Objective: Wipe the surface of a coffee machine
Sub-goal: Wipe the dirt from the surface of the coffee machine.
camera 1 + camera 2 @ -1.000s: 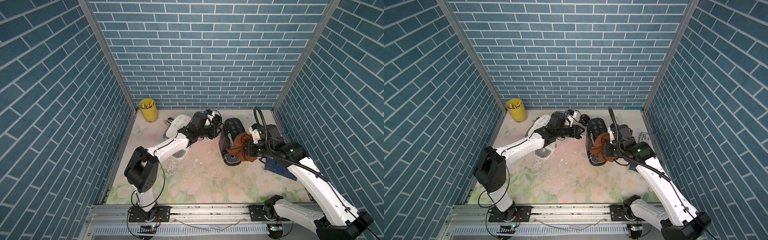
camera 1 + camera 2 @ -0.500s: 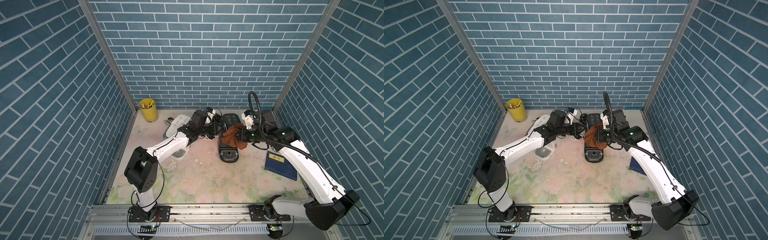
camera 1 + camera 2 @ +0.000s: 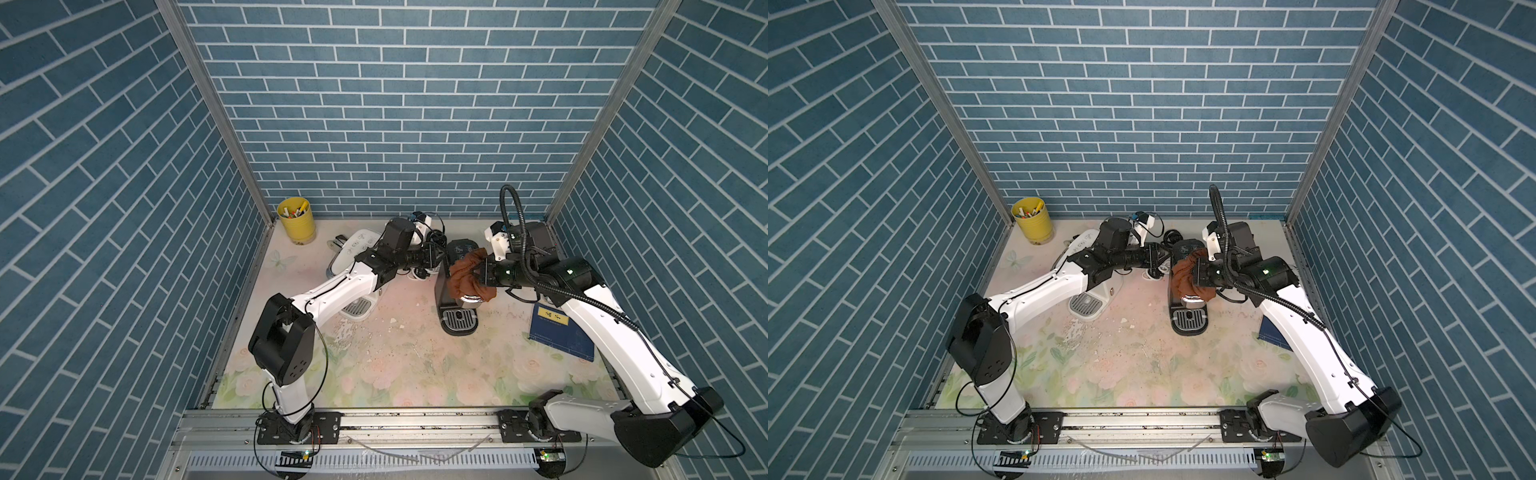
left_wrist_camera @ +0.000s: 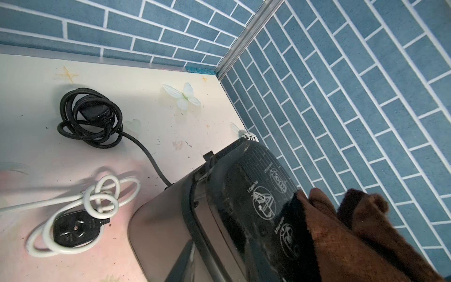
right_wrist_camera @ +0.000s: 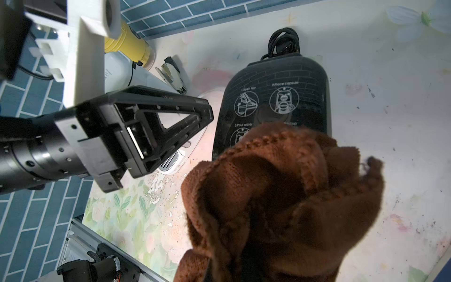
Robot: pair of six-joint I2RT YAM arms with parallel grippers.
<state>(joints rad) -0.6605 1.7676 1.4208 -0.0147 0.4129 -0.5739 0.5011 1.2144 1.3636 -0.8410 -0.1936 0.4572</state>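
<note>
At centre-right of both top views, the black capsule coffee machine [image 3: 441, 291] stands upright on the floral table [image 3: 395, 365], with its drip tray toward the lower edge of the frame.

Right gripper [image 3: 483, 271]: clamped tight on a bunched brown cloth [image 3: 467, 279]. The cloth lies on the front part of the machine's top. In the right wrist view it covers the lower pictograms, while "1.Open top" and "2.Place capsule" are uncovered.

Left gripper [image 3: 439, 254]: comes in from the left of the frame, with its tip just beside the upper left edge of the machine. Contact cannot be confirmed, and its jaws are partly open.

Other items:
- A white coffee machine [image 3: 353, 254] sits left of the black one, partly under the left arm.
- A yellow cup of pens [image 3: 296, 224] stands in the upper left corner of the table, with a stapler [image 5: 172, 73] near it.
- A blue booklet [image 3: 559, 336] lies flat to the right of the black machine, partly under the right arm.
- A coiled black cord [image 4: 90, 119] lies on the table behind the black machine, and a white cord with a black plug [image 4: 73, 229] lies to the left of that machine.
</note>
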